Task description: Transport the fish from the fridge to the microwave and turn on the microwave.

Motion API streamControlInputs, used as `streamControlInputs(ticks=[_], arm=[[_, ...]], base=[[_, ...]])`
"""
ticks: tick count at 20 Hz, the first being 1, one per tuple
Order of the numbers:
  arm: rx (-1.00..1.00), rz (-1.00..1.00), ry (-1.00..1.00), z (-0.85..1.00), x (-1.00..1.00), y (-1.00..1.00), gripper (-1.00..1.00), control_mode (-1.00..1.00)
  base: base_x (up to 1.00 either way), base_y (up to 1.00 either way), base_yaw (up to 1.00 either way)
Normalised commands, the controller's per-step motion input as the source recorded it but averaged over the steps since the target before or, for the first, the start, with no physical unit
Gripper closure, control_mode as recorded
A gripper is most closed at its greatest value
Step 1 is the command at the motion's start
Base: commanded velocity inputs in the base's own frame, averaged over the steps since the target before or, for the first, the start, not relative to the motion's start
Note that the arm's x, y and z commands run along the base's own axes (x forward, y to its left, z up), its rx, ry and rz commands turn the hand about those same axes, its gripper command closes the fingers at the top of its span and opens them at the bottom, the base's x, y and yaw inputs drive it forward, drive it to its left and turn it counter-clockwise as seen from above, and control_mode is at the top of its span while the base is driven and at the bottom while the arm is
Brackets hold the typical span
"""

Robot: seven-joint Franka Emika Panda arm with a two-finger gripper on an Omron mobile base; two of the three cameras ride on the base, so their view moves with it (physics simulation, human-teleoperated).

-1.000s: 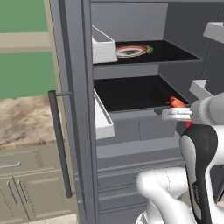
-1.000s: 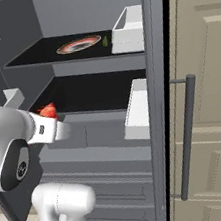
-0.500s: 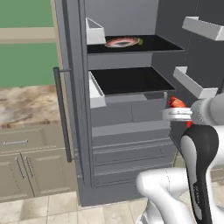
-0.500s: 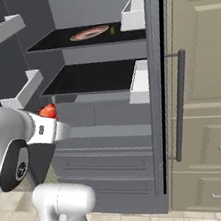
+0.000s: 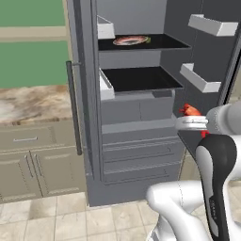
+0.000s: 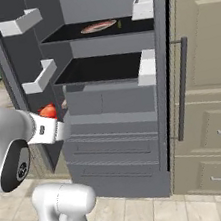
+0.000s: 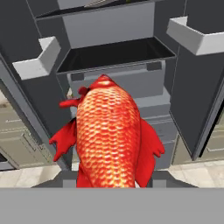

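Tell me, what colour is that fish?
Red-orange fish, scaly, with red fins; clearest in the hand view.

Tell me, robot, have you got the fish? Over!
Gripper shut on the fish. Fish out of the fridge, in front of its open shelves. Plate on the top shelf. Nothing blocking the arm.

The fridge (image 5: 136, 117) stands open ahead, with a plate (image 5: 131, 41) on its upper shelf (image 5: 164, 43) and a lower shelf (image 5: 141, 79) beneath, above the drawers (image 5: 141, 155). Left of the fridge runs a countertop (image 5: 28, 101) over cabinets (image 5: 28, 160); tall cabinets (image 6: 211, 91) stand to its right. The fish (image 7: 109, 135) sits between the fingers, near side of the fridge, outside it.
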Motion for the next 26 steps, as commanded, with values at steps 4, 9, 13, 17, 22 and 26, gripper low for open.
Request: streamControlInputs(ticks=[4, 9, 13, 17, 22, 26], arm=[[0.0, 0.0, 0.0, 0.0, 0.0, 0.0, 1.0, 1.0], [0.0, 0.0, 0.0, 0.0, 0.0, 0.0, 1.0, 1.0], [0.0, 0.0, 0.0, 0.0, 0.0, 0.0, 1.0, 1.0], [0.0, 0.0, 0.0, 0.0, 0.0, 0.0, 1.0, 1.0], [0.0, 0.0, 0.0, 0.0, 0.0, 0.0, 1.0, 1.0], [0.0, 0.0, 0.0, 0.0, 0.0, 0.0, 1.0, 1.0]], base=[[-0.42, 0.58, 0.0], [-0.37, 0.65, 0.0], [-0.3, 0.63, 0.0], [-0.18, 0.68, 0.0], [-0.04, 0.65, 0.0], [0.0, 0.63, 0.0]])
